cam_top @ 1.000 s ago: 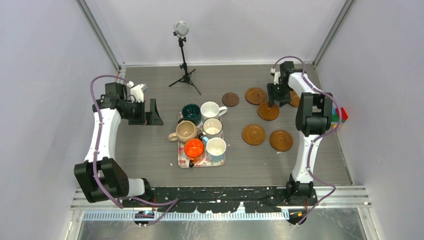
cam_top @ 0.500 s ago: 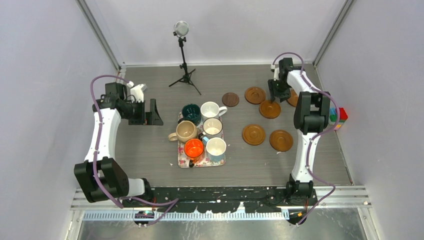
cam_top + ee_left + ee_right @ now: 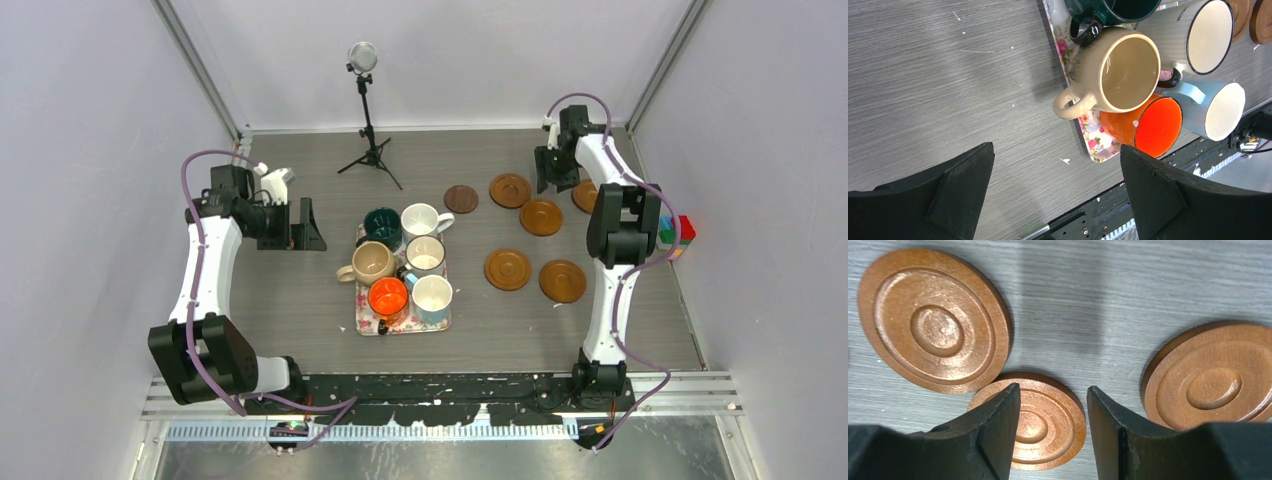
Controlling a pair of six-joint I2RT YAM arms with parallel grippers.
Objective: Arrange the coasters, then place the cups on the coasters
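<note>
Six mugs stand in the middle of the top view: one dark green mug (image 3: 382, 226), one white mug (image 3: 420, 219), one dark-rimmed cream mug (image 3: 425, 254), one beige mug (image 3: 372, 262), one orange mug (image 3: 388, 297) and one light blue mug (image 3: 432, 298). There is one floral tray (image 3: 405, 324). Six round wooden coasters lie right of centre: one smaller dark brown coaster (image 3: 461, 198) and five orange-brown coasters (image 3: 508, 269), one of them partly hidden. One tripod stand (image 3: 370, 150) is at upper centre. One cluster of coloured blocks (image 3: 680, 234) sits at the right edge; the number of blocks cannot be told.

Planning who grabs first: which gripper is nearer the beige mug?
Left. The left gripper hangs open just left of the beige mug; the right gripper is far to its right, over the coasters.
</note>
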